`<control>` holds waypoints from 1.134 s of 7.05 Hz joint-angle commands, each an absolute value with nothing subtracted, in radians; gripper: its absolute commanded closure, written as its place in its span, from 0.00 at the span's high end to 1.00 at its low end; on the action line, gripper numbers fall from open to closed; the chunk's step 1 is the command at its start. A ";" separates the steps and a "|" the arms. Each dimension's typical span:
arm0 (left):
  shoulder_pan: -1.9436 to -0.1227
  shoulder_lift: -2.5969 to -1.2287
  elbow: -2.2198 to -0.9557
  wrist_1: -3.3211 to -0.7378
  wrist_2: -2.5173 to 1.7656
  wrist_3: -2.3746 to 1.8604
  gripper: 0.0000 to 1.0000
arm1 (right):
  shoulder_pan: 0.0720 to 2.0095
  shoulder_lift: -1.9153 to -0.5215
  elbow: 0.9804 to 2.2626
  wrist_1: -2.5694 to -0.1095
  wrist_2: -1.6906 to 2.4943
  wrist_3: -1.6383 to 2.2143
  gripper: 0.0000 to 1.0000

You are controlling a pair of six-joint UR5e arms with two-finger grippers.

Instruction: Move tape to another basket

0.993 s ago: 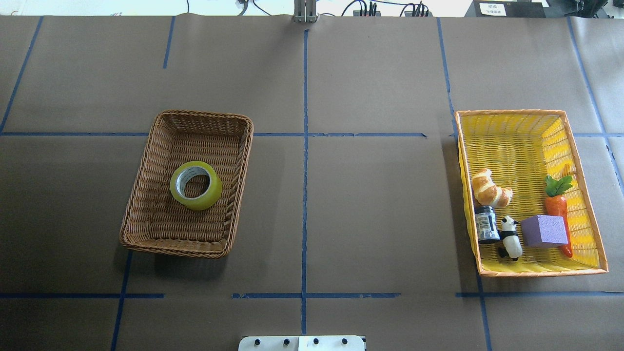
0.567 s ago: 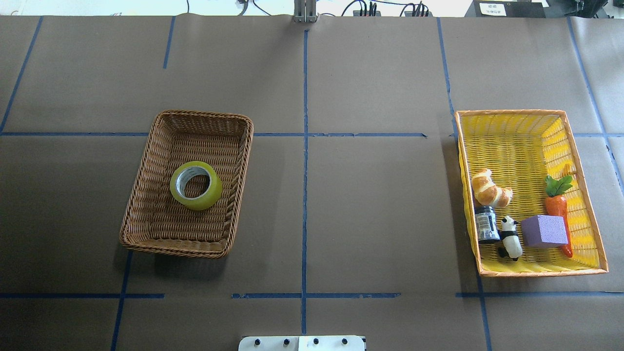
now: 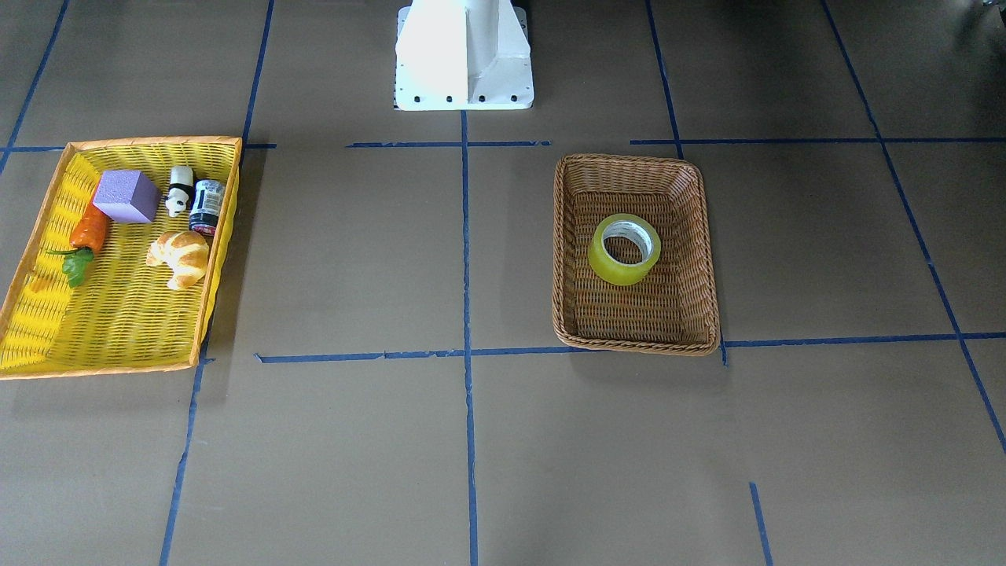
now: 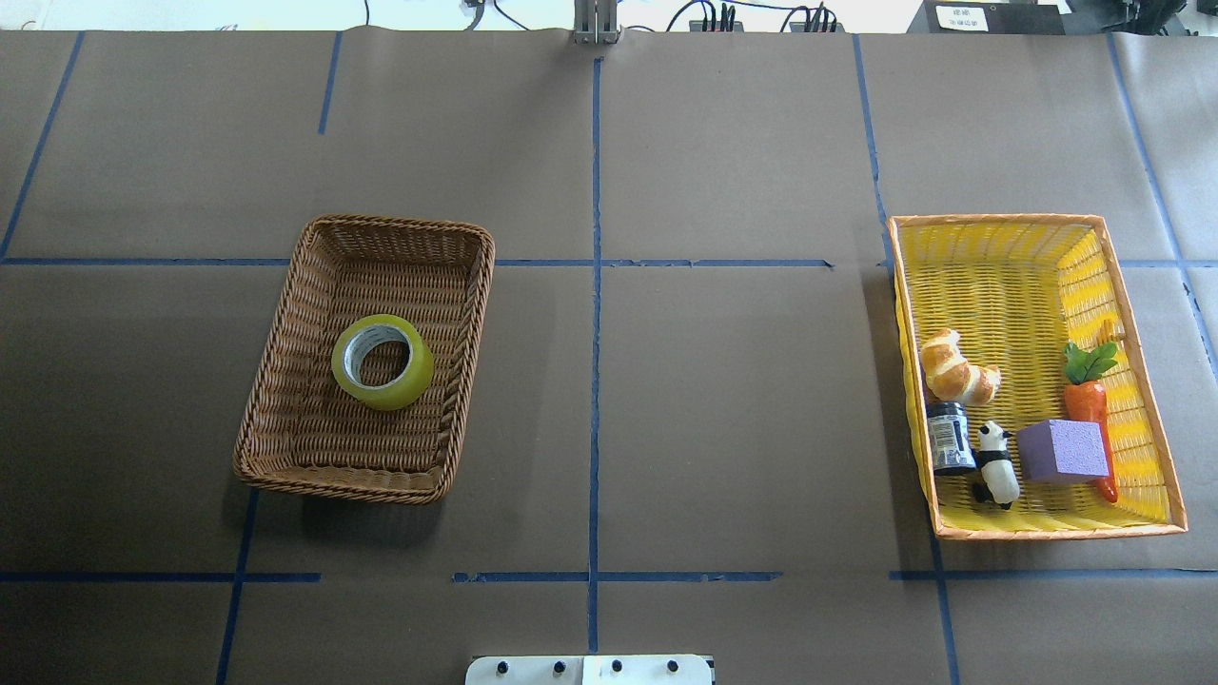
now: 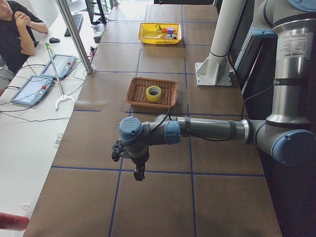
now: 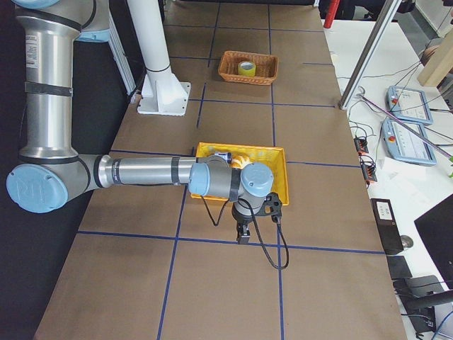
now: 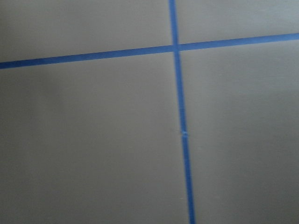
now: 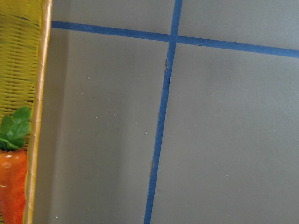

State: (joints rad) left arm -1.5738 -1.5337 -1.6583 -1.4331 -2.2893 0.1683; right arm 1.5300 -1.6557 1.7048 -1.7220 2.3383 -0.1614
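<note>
The yellow-green tape roll (image 4: 407,384) lies flat inside the brown wicker basket (image 4: 400,225) on the table's left half. Both also show in the front-facing view, the tape (image 3: 615,271) in the basket (image 3: 629,159). No gripper appears in the overhead or front-facing views. My left gripper (image 5: 139,174) hangs over bare table well short of the basket (image 5: 136,94) and tape (image 5: 153,98); I cannot tell if it is open. My right gripper (image 6: 243,237) hangs beside the yellow basket (image 6: 279,177); I cannot tell if it is open.
The yellow orange-rimmed basket (image 4: 999,219) at the right holds a croissant (image 4: 956,371), a dark jar (image 4: 948,438), a panda figure (image 4: 995,464), a purple block (image 4: 1061,449) and a carrot (image 4: 1087,400). The right wrist view shows its rim (image 8: 39,116) and the carrot (image 8: 11,182). The robot base (image 3: 464,55) stands midway along the table's edge.
</note>
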 commanded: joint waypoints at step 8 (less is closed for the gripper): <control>-1.569 -1.542 -1.641 -1.491 -2.281 0.176 1.00 | 1.529 -1.635 1.692 -1.723 2.324 -0.155 1.00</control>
State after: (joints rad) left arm -1.5694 -1.5410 -1.6365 -1.4898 -2.2792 0.1734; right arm 1.5294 -1.6353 1.6920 -1.7226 2.3228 -0.1549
